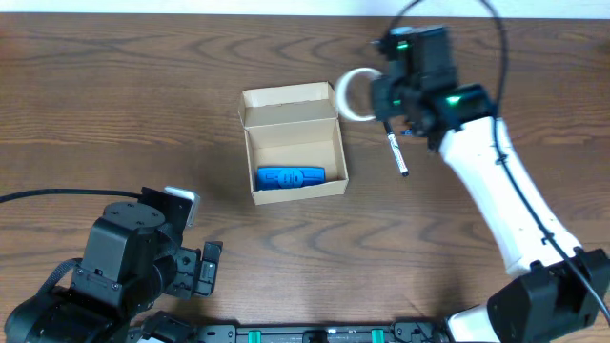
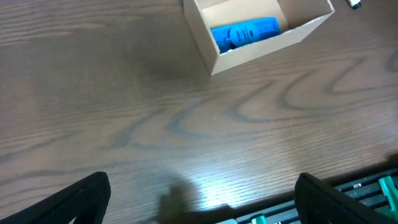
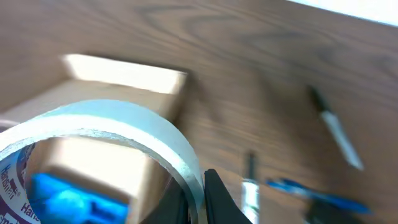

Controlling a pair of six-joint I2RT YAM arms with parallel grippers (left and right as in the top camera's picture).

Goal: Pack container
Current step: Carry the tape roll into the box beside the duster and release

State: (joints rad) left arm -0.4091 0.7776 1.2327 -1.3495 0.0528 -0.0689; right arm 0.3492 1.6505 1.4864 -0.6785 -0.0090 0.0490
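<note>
Right gripper (image 1: 379, 97) clamps the tape roll (image 3: 112, 118) beside the box (image 1: 294, 143), toward the tabletop's far edge; I judge next: centre over box, lower. Left gripper (image 2: 199, 199) spread.

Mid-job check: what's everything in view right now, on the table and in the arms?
container: one, tan cardboard, table centre, lid flap open.
blue object: one, blue, inside the container at its near wall.
tape roll: one, whitish, by the container's far right corner, held.
pen: one clear overhead, white with dark tip, right of the container; the blurred right wrist view hints at more.
table: one, dark wood grain.
left gripper: open, empty, near side.
right gripper: shut on the tape roll.
</note>
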